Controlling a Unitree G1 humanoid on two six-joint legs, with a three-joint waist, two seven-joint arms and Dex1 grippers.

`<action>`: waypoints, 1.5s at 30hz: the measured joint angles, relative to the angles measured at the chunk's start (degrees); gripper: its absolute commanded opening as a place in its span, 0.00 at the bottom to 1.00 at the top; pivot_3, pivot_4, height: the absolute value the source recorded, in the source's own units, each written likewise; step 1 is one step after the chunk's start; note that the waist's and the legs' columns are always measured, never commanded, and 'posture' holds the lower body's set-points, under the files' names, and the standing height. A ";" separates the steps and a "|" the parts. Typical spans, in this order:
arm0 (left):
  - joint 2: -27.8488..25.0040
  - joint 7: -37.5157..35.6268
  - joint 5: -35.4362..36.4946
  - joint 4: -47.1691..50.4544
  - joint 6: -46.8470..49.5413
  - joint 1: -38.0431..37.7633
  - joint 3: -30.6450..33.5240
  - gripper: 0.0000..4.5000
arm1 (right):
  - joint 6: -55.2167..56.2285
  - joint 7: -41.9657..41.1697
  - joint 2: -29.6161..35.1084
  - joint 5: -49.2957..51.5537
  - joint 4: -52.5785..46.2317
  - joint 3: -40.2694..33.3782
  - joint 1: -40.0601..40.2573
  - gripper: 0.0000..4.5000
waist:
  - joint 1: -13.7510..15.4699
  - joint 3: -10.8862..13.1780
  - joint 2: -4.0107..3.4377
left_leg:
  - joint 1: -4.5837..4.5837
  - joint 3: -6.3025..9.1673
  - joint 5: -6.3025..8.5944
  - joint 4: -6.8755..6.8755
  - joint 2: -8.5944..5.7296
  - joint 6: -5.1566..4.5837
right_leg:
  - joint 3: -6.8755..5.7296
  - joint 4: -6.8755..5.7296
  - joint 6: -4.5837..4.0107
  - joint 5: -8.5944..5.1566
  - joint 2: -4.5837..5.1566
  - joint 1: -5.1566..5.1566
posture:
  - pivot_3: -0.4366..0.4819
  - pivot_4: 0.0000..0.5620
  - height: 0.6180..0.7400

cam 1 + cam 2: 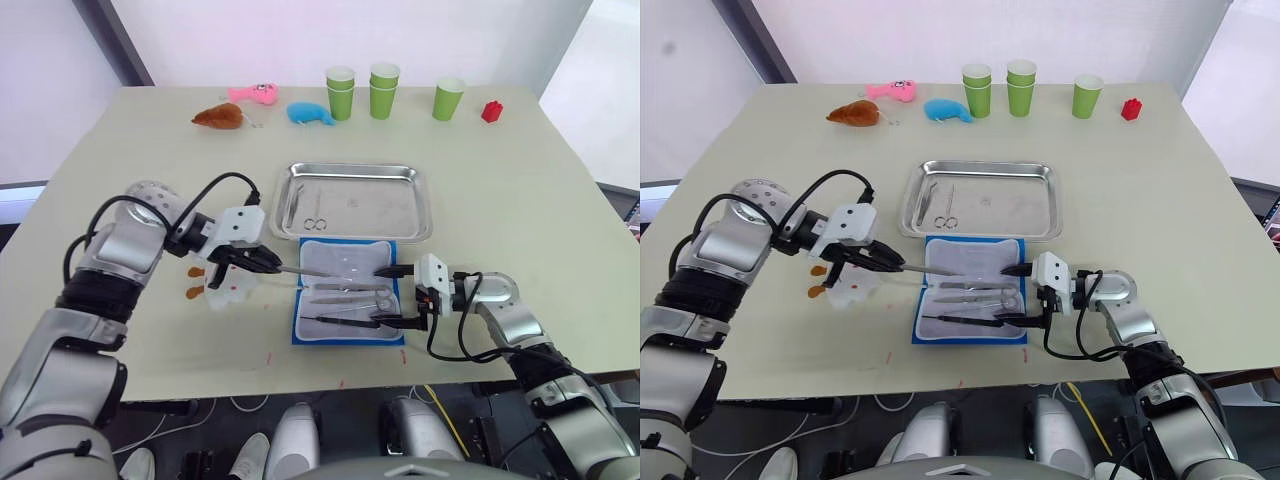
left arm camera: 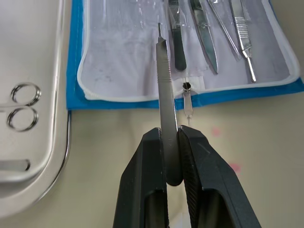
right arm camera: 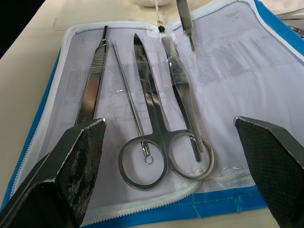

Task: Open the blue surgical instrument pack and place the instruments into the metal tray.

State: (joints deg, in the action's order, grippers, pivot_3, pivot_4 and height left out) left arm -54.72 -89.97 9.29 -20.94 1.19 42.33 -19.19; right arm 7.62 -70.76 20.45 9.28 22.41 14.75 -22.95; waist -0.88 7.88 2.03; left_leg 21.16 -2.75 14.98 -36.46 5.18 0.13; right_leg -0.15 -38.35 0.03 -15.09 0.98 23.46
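The left gripper (image 2: 172,156) is pinching a flat steel handle (image 2: 166,85) over the opened blue pack (image 1: 348,300), below the shiny tray (image 1: 352,200). The right gripper (image 3: 173,137) is gaping wide, empty, framing ring-handled scissors (image 3: 156,142) on smooth whitish lining.

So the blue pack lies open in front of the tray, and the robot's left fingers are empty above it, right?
Not empty. The left wrist view shows the left gripper shut on a thin silver instrument. The blue pack does lie open in front of the tray.

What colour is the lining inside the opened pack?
Whitish, with a bright blue border; the lining of the pack shows best in the right wrist view.
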 measured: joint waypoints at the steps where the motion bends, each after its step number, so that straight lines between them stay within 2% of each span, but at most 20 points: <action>1: -0.53 -0.01 0.25 0.14 0.24 0.01 -0.05 0.00 | 0.00 0.00 0.00 -0.02 0.02 0.00 0.00 1.00 | 0.02 0.00 0.00 | -0.01 0.00 0.00 0.00 0.00 0.00 | 0.00 0.00 0.00 0.00 0.00 0.00 | 0.48 0.27 1.00; 6: -2.35 -0.05 1.09 -0.04 1.34 1.09 -1.53 0.00 | 0.00 0.02 -0.01 -0.05 0.09 0.00 -0.02 1.00 | 0.07 0.00 0.01 | -0.02 -0.01 0.00 -0.06 0.00 0.00 | 0.00 -0.07 0.00 0.00 0.00 0.00 | 0.48 0.27 1.00; 10: -1.43 -0.11 1.24 -2.80 4.67 6.38 -0.08 0.00 | 0.01 0.01 -0.19 -0.14 0.36 0.05 -0.19 1.00 | 0.03 0.02 0.06 | -0.04 -0.02 0.00 -0.20 0.00 0.00 | 0.03 -0.22 0.00 0.00 -0.01 0.00 | 0.48 0.27 1.00; 16: 5.87 5.86 2.55 -2.32 14.29 7.19 4.71 0.00 | 0.02 0.02 -0.37 -0.28 0.81 0.05 -0.46 1.00 | 0.01 0.03 0.05 | -0.08 -0.02 0.00 -0.35 0.00 0.00 | 0.08 -0.45 0.00 -0.01 -0.01 0.00 | 0.48 0.27 1.00; 26: 23.60 34.06 7.21 10.47 37.79 3.01 14.55 0.00 | 0.06 0.01 -0.42 -0.30 0.72 0.09 -0.28 1.00 | -0.09 0.03 0.07 | -0.05 0.07 0.00 -0.55 -0.01 0.00 | 0.13 -0.55 0.02 0.01 -0.03 -0.01 | 0.48 0.27 1.00; 28: 28.46 42.17 7.46 14.15 41.72 1.80 16.67 0.00 | 0.06 0.02 -0.33 -0.30 0.69 0.08 -0.23 1.00 | -0.04 0.01 0.06 | -0.05 0.10 0.00 -0.56 -0.02 0.01 | 0.14 -0.56 0.02 0.01 -0.02 -0.03 | 0.48 0.27 1.00; 35: 39.31 63.47 3.66 16.13 45.25 1.18 18.78 0.00 | 0.06 0.07 -0.30 -0.31 0.40 0.07 0.05 1.00 | -0.03 0.01 0.07 | -0.06 0.11 0.00 -0.58 -0.03 0.01 | 0.16 -0.56 0.03 0.02 -0.02 -0.04 | 0.48 0.27 1.00; 38: 41.54 68.40 2.30 16.08 46.45 1.18 19.07 0.00 | 0.06 0.07 -0.30 -0.31 0.34 0.07 0.06 1.00 | -0.04 0.01 0.07 | -0.06 0.12 0.00 -0.58 -0.05 0.02 | 0.19 -0.55 0.03 0.02 -0.02 -0.04 | 0.48 0.27 1.00; 39: 43.79 72.88 1.31 15.83 48.11 1.18 19.61 0.00 | 0.06 0.07 -0.30 -0.31 0.34 0.07 0.07 1.00 | -0.03 0.01 0.07 | -0.07 0.13 0.00 -0.57 -0.06 0.02 | 0.19 -0.55 0.03 0.02 -0.02 -0.05 | 0.48 0.27 1.00; 45: 48.44 81.33 -0.09 12.86 49.36 1.34 21.70 0.00 | 0.05 0.10 -0.32 -0.31 0.35 0.07 0.08 1.00 | -0.03 0.01 0.07 | -0.08 0.15 -0.01 -0.56 -0.06 0.03 | 0.17 -0.55 0.03 0.02 -0.02 -0.05 | 0.48 0.27 1.00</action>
State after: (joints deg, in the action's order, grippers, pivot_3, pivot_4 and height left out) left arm -6.28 -8.64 9.20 -8.08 50.55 43.67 2.51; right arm 7.68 -70.66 20.13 8.98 22.76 14.82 -22.87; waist -0.91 7.89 2.09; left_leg 21.07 -2.60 14.97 -37.02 5.12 0.15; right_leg 0.03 -38.90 0.07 -15.07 0.96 23.41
